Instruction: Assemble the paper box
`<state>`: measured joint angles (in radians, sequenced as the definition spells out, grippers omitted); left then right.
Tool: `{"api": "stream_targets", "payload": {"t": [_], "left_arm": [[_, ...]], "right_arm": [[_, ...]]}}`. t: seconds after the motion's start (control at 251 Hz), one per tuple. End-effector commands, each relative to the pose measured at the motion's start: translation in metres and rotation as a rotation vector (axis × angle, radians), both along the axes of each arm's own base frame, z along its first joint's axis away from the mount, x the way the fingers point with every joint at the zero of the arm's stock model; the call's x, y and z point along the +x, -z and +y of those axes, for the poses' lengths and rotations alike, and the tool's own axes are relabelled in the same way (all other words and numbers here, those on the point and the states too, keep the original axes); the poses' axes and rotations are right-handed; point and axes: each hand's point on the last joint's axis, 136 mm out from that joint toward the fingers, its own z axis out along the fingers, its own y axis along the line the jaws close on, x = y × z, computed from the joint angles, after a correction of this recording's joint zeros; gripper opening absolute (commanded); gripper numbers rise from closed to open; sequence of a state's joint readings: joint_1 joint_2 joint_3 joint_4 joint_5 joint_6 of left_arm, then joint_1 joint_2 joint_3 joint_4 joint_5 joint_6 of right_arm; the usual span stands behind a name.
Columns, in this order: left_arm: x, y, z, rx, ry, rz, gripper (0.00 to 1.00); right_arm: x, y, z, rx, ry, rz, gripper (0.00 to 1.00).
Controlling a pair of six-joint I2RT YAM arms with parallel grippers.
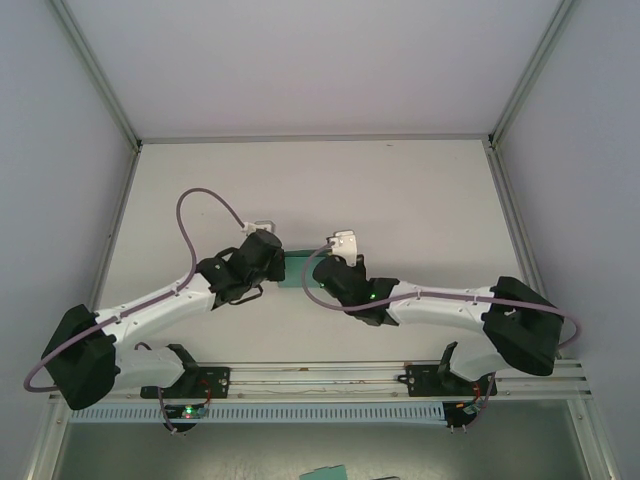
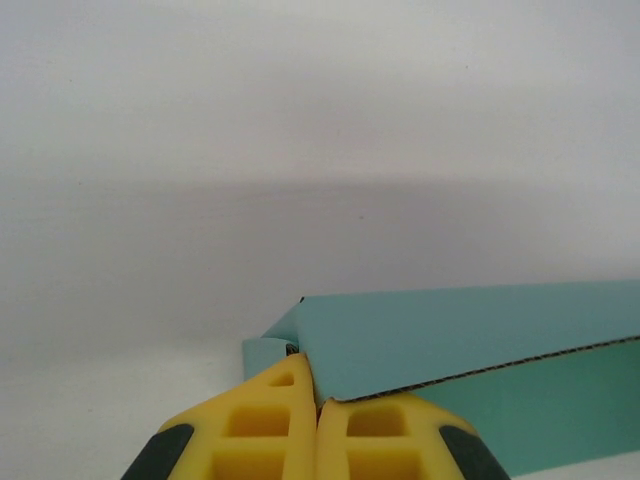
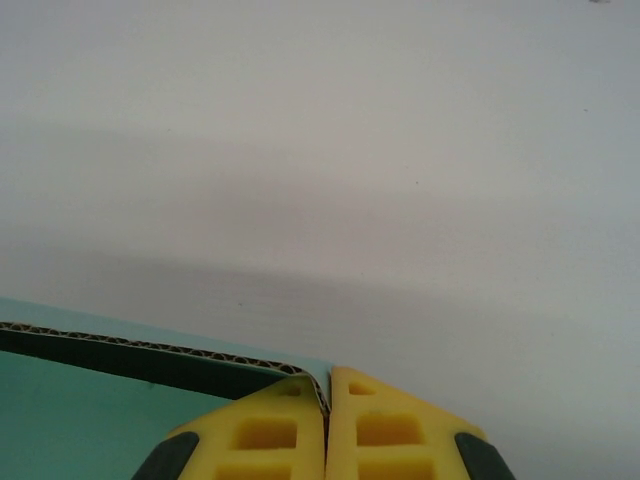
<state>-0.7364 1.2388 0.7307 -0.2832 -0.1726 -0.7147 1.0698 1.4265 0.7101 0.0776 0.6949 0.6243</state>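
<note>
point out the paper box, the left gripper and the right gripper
paper box (image 2: 470, 330): left wrist view, on its flat upper panel
left gripper (image 2: 317, 390): left wrist view, seam between the yellow fingertips
right gripper (image 3: 327, 385): right wrist view, seam between the yellow fingertips

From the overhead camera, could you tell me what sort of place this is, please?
Probably a robotics lab cell: a white table walled by plain panels in aluminium framing, with a left arm and right arm bolted to a rail, holding a teal paper box.

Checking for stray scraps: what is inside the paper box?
The paper box shows bare teal card inside and a dark gap beneath its corrugated edge. Deeper in is covered by its top flap.
</note>
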Motion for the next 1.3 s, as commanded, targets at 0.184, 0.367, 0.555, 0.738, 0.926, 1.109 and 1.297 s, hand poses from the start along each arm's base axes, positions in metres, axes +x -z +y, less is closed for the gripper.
{"api": "stream_targets", "payload": {"t": [0.184,0.367,0.555,0.738,0.926,1.109,1.297], "left_arm": [[-0.101,0.089,0.048,0.22,0.04,0.424,0.0],[-0.105,0.094,0.036,0.208,0.108,0.427,0.0],[-0.099,0.089,0.036,0.251,0.133,0.386,0.0],[-0.093,0.085,0.029,0.244,0.159,0.351,0.0],[-0.088,0.08,0.027,0.269,0.178,0.327,0.0],[-0.082,0.07,0.022,0.275,0.199,0.297,0.0],[-0.079,0.067,0.022,0.286,0.207,0.283,0.0]], "right_arm": [[-0.02,0.03,-0.015,-0.064,-0.051,0.06,0.0],[-0.012,0.006,-0.012,0.002,-0.017,0.003,0.09],[-0.005,-0.027,0.004,0.071,-0.049,-0.062,0.29],[-0.007,-0.036,-0.001,0.133,-0.027,-0.069,0.41],[-0.009,-0.041,-0.005,0.155,-0.038,-0.067,0.58],[0.006,-0.039,-0.024,0.201,0.048,-0.046,0.61],[0.012,-0.017,-0.033,0.209,0.065,0.043,0.59]]}}
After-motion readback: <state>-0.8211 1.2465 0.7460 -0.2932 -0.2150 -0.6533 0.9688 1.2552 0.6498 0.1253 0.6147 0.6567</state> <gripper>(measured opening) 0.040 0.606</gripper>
